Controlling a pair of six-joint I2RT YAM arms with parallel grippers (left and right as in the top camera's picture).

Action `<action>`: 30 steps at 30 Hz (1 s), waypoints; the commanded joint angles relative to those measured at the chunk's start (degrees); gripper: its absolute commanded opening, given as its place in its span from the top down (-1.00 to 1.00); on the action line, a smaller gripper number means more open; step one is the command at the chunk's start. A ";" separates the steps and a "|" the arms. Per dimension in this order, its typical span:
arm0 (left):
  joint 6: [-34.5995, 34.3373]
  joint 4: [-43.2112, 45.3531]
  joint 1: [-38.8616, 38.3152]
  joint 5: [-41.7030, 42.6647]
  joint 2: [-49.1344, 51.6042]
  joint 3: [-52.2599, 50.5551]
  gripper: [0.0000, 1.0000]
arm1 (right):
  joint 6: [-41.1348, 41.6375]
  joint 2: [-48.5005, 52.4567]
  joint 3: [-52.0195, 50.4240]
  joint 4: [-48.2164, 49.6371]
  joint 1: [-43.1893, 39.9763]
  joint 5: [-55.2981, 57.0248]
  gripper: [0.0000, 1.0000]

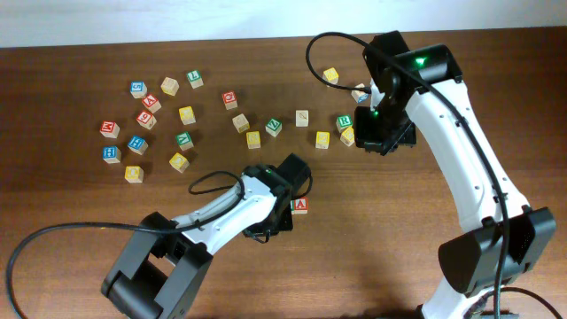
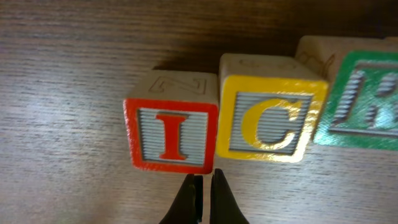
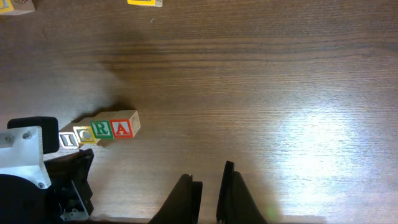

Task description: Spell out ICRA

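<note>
Four cubes stand in a touching row on the table: red I (image 2: 171, 134), yellow C (image 2: 270, 121), green R (image 2: 367, 102), with the red A out of this view. The right wrist view shows the whole row, I (image 3: 68, 139), C (image 3: 85, 135), R (image 3: 101, 130), A (image 3: 122, 128). From overhead only the A (image 1: 300, 206) shows; my left arm hides the others. My left gripper (image 2: 204, 186) is shut and empty, just in front of the I cube's lower right corner. My right gripper (image 3: 210, 180) is shut and empty, raised well away from the row, near the back right (image 1: 381, 137).
Several loose letter cubes lie scattered across the back left (image 1: 146, 120) and back middle (image 1: 275, 127) of the table. A few more sit beside my right gripper (image 1: 345, 128), and a yellow one lies farther back (image 1: 330, 75). A black cable loops beside my left arm (image 1: 208, 184).
</note>
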 commanded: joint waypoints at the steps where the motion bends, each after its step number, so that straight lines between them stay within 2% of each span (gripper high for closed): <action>1: -0.98 0.31 0.00 -1.44 -0.02 -0.59 1.00 | -0.81 -0.70 0.87 -0.26 -0.37 0.94 0.84; 15: -0.94 1.70 0.00 -3.41 -0.02 -0.59 1.00 | -0.81 -0.70 0.87 -0.20 -0.37 0.94 0.83; 30: 5.51 4.42 0.00 -3.37 -0.02 -0.59 1.00 | -0.83 -0.68 0.87 0.26 -0.37 0.96 0.82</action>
